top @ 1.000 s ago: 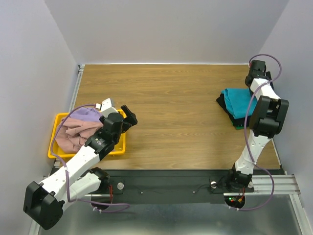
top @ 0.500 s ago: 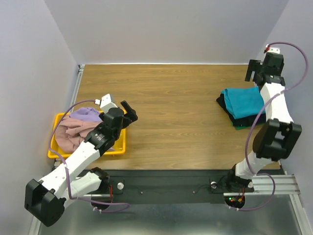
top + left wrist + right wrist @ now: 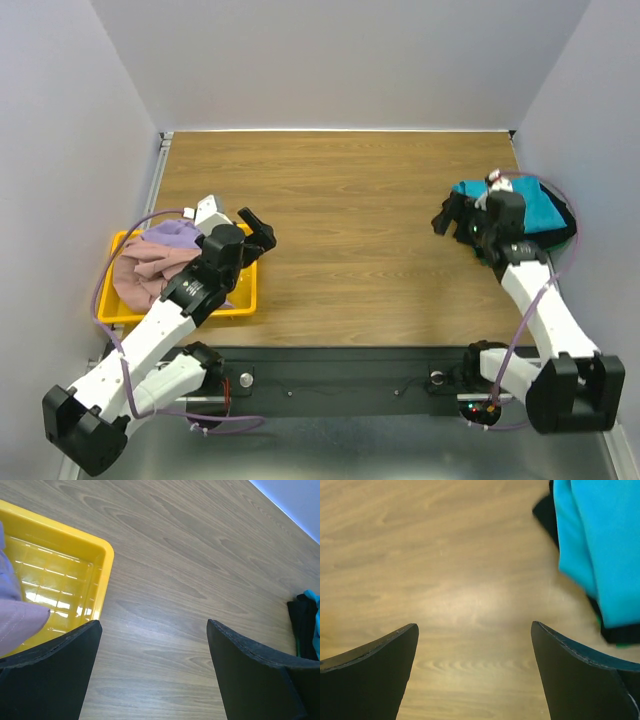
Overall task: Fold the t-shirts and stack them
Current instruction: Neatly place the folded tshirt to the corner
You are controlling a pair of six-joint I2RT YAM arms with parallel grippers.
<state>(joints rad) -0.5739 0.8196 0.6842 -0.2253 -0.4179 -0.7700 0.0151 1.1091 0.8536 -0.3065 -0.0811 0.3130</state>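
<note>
**Folded stack, far right of surface.** Teal t-shirt on top, black t-shirt beneath, a sliver of green t-shirt at the bottom edge.

**Unfolded stock.** Dusty pink t-shirt and lavender t-shirt, crumpled together in the yellow tray, left side.

**Right jaws.** Released, holding nothing, over bare wood just beside the stack's left edge. The right arm lies across the stack.
Hazard: a sweep of the arm or its cable likely snags the teal edge, opening the fold or shoving the stack askew.

**Left jaws.** Released, holding nothing, above the tray's corner.
Hazard: a descent here may strike the rim. A pinch into the heap may take both shirts at once, or drag the light tray along.
</note>
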